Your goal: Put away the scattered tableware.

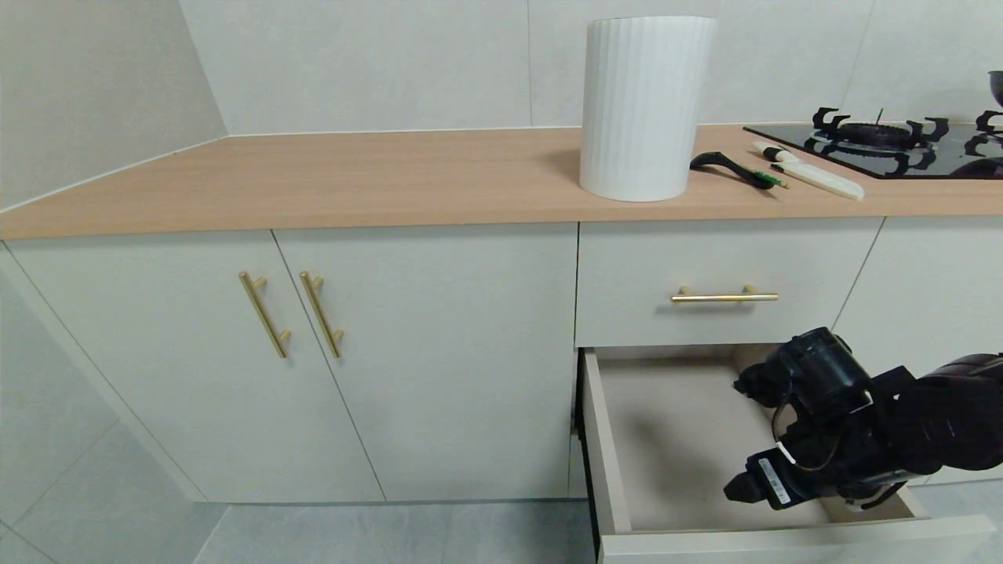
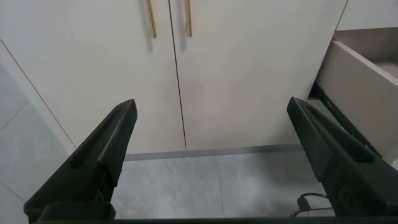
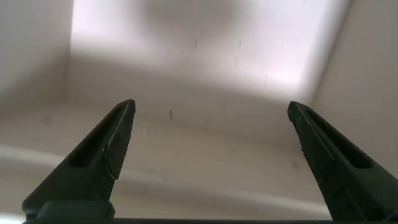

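**Inspector:** Where is the tableware?

**Observer:** On the bench [image 1: 353,180], at 3 o'clock from the white ribbed canister [image 1: 642,110]. A black-handled utensil [image 1: 722,164] lies just beside the canister. A white knife [image 1: 819,178] lies further toward 3 o'clock, next to the hob [image 1: 885,145]. A slim green piece [image 1: 771,180] sits between the two; I cannot tell what it is. No tool is touching any of them.

**Inspector:** The storage?

**Observer:** The lower drawer [image 1: 674,439] is pulled out, at 6 o'clock from the shut drawer with the brass handle [image 1: 725,297]. The part of its floor that I can see is bare.

**Inspector:** The right tool?

**Observer:** The right tool [image 3: 211,112] hangs over the open drawer on its 3 o'clock side, well below the bench. Its fingers are spread apart with nothing between them, and they face the drawer's pale inner walls.

**Inspector:** The left tool?

**Observer:** The left tool [image 2: 211,109] is low, facing the twin cupboard doors [image 1: 313,352] and the grey floor [image 1: 313,533]. Its fingers are likewise parted and carry nothing.
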